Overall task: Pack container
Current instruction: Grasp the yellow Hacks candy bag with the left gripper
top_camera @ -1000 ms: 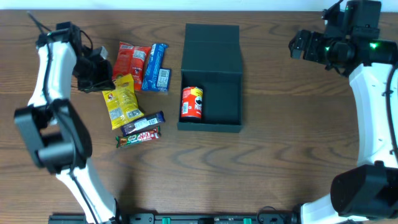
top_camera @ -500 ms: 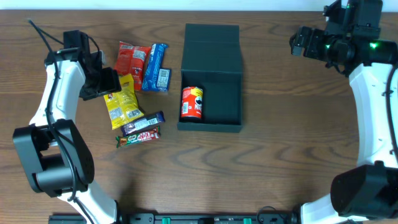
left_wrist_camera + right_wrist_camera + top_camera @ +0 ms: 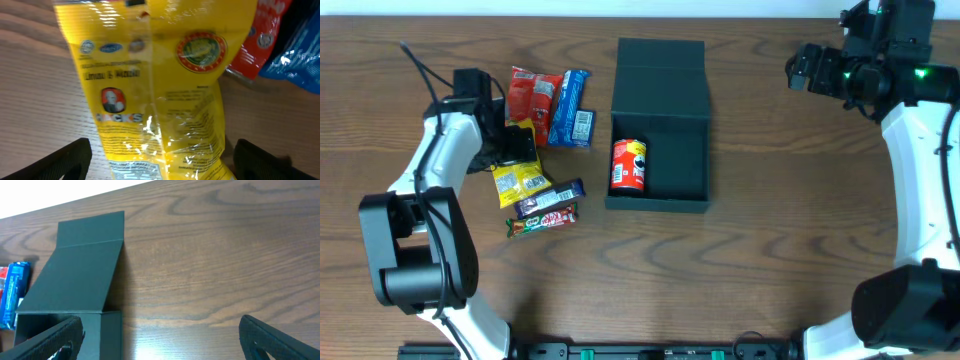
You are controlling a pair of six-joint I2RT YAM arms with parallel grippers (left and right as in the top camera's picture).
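Tabletop (image 3: 770,250); packet (image 3: 520,182) partly under left tool (image 3: 513,148)

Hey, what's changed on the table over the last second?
The left gripper opened and came down a little and now sits over the yellow packet, jaws open either side of it, nothing held. The other packets, the can in the container and the open right gripper stayed put.

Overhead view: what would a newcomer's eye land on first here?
The black container mid-table, lid flapped open, with a red can lying in its left side. Left of it sits a bright cluster of snack packets, where the open left gripper hangs over the yellow packet.
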